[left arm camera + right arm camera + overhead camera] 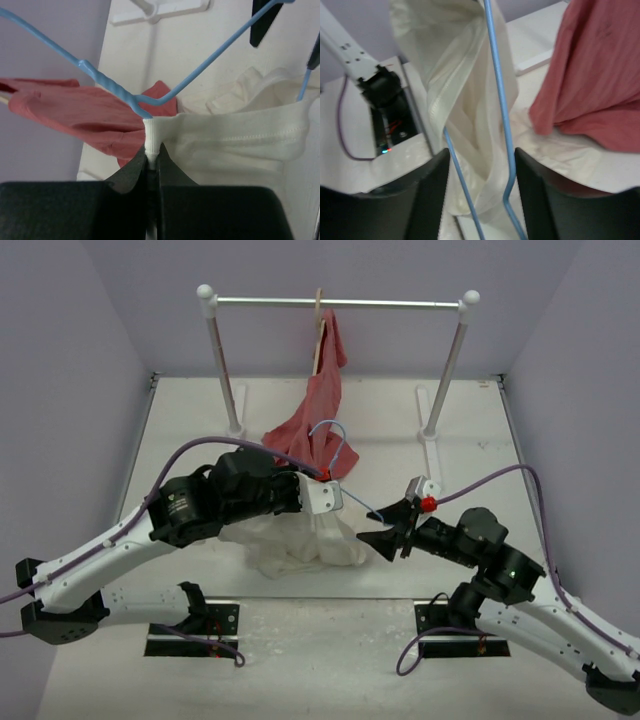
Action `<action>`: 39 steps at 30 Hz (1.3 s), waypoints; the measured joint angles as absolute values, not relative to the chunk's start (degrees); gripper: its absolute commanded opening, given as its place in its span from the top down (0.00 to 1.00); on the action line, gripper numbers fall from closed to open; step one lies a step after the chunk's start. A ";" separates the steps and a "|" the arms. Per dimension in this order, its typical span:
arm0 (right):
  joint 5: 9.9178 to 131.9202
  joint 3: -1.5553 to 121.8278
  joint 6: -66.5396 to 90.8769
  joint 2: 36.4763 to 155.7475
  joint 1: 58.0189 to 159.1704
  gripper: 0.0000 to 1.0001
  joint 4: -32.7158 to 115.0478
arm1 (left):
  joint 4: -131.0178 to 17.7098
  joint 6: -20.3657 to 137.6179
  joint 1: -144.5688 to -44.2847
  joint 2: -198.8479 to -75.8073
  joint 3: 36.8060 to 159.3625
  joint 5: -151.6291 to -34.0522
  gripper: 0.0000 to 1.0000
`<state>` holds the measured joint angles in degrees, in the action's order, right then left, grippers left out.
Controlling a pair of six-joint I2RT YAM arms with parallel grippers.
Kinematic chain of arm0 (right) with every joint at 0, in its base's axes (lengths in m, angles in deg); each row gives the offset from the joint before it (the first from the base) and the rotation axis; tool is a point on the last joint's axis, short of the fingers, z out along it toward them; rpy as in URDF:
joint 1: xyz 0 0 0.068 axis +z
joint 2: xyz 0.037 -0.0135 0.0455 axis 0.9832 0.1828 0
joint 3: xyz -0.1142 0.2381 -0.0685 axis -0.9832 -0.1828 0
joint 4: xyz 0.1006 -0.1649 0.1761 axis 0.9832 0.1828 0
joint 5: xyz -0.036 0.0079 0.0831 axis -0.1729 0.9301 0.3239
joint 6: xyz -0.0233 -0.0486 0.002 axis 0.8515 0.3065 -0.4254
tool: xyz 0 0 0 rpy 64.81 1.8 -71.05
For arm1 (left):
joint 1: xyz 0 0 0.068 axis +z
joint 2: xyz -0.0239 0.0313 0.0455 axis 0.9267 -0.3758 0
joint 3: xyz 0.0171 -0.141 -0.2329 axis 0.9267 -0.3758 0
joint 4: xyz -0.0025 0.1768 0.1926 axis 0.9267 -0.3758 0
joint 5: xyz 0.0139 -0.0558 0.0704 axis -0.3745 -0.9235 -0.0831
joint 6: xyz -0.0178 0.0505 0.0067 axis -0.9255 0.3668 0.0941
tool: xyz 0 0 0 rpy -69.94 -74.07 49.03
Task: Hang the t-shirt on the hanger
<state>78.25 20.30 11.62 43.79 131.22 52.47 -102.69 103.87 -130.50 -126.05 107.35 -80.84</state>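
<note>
The cream t-shirt (300, 545) hangs bunched between the two arms, its lower part on the table. My left gripper (338, 500) is shut on a fold of the shirt's neckline (151, 136), just under the twisted neck of the light-blue wire hanger (116, 90). The hanger (340, 445) is held up in the air, hook upward, with one arm slanting down toward my right gripper (385, 532). In the right wrist view that gripper (482, 187) stands open. Two hanger wires (497, 100) pass between its fingers.
A red-pink garment (318, 410) hangs from a pale wooden hanger (318, 325) on the metal rail (400, 304) at the back, and its lower end trails on the table behind the t-shirt. The rail's two white posts (222, 370) stand on flat bases.
</note>
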 measured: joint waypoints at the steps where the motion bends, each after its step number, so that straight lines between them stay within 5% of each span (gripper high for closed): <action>1: 76.81 20.41 11.26 43.94 131.30 0.23 51.33 | -102.03 103.08 -130.50 -125.72 106.16 -78.81 1.00; 8: 57.45 23.80 3.63 44.12 131.52 0.19 53.11 | -92.66 99.08 -130.47 -121.57 96.02 -62.36 1.00; 12: 49.44 25.70 -3.92 40.34 131.59 0.34 59.33 | -88.13 97.82 -130.37 -115.23 89.46 -58.45 1.00; 15: 45.52 28.39 -10.62 38.95 131.58 0.36 63.87 | -85.80 97.71 -130.30 -111.95 87.86 -56.83 1.00; 27: 49.06 21.12 -32.55 47.76 131.59 0.36 62.34 | -83.55 95.32 -130.30 -110.81 87.02 -56.43 1.00; 39: 57.41 21.68 -37.55 64.21 132.87 0.43 51.80 | -83.37 94.73 -130.19 -109.95 86.19 -58.40 1.00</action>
